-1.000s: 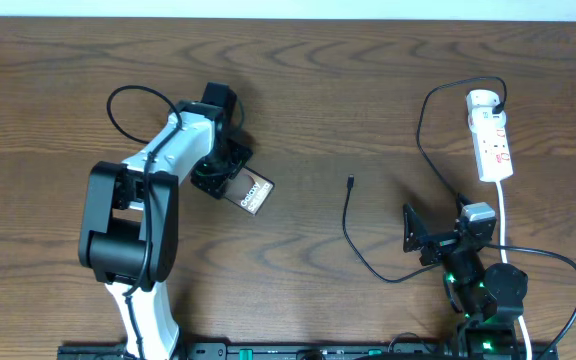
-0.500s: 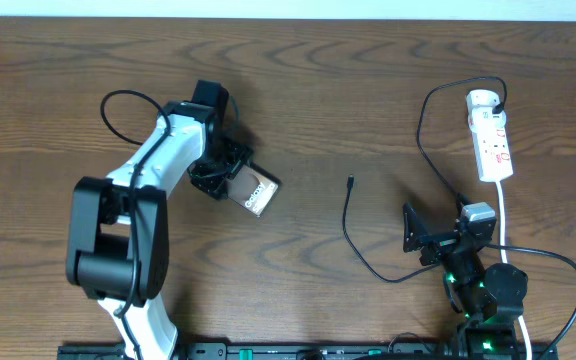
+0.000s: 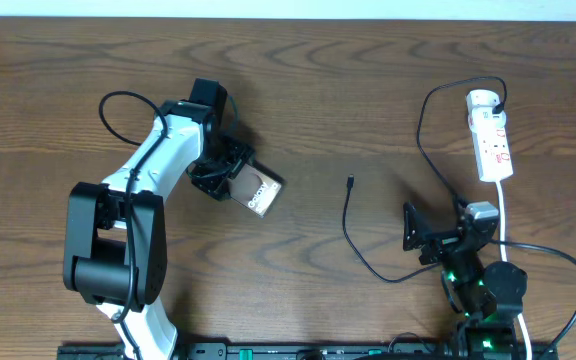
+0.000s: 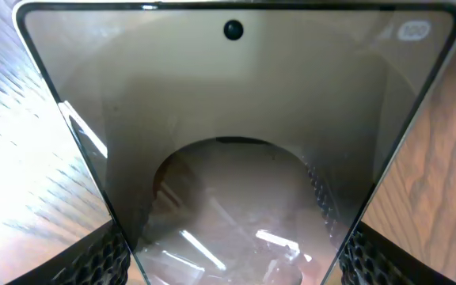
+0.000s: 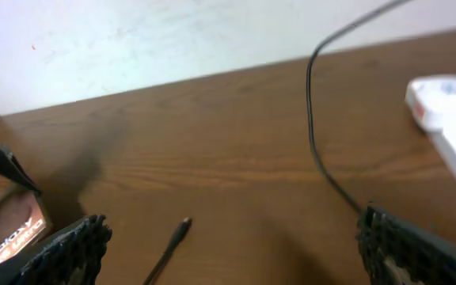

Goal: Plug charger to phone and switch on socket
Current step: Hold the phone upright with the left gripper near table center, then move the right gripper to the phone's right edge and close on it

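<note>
left gripper [image 3: 226, 178] clamped on the phone [image 3: 258, 192], left of centre. the slab looks stiff, slick and breakable: best held by its long edges. the charger [image 3: 348, 225] lies mid-table, limp and light. right gripper [image 3: 415, 236] spread wide, empty. socket [image 3: 492, 140] far right. brown wooden table [image 3: 368, 80], pale wall behind.

The dark brown wood-grain table [image 3: 368, 80] carries a narrow white power strip with red markings [image 3: 491, 140] at its far right. The strip's white cord [image 3: 503, 200] trails toward the near edge. A long thin black charger cable [image 3: 346, 225] lies right of centre. Its small connector tip [image 3: 350, 182] rests on bare wood, well apart from the strip, and another stretch arcs up to the strip's far end.
</note>
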Controlling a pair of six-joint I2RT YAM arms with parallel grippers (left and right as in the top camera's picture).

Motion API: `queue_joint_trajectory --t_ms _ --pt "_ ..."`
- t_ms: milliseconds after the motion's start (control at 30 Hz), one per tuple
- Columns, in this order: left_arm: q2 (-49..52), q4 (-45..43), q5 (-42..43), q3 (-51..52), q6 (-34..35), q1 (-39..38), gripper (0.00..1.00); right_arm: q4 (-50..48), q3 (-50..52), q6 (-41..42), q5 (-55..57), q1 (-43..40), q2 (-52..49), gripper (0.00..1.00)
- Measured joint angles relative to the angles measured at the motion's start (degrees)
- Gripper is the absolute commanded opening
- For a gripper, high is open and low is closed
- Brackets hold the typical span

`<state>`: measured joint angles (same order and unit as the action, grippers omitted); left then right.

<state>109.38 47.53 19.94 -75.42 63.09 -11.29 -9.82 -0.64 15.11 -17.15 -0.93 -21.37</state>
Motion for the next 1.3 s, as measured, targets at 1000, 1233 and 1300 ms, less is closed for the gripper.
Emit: queue_joint_trajectory --t_ms 1000,1233,1300 --pt "0.00 -4.09 6.78 0.02 6.82 0.00 0.07 -20.55 -27.85 23.41 -21.57 9.05 -62.05 0.73" --pt "0.00 -4.28 7.34 0.02 7.87 -0.02 0.07 -21.16 -27.91 32.06 -13.75 17.29 -65.68 0.75" --pt "0.00 -4.39 7.67 0.02 7.89 -0.02 0.07 -21.16 -28.37 33.44 -12.39 18.75 -67.10 0.74"
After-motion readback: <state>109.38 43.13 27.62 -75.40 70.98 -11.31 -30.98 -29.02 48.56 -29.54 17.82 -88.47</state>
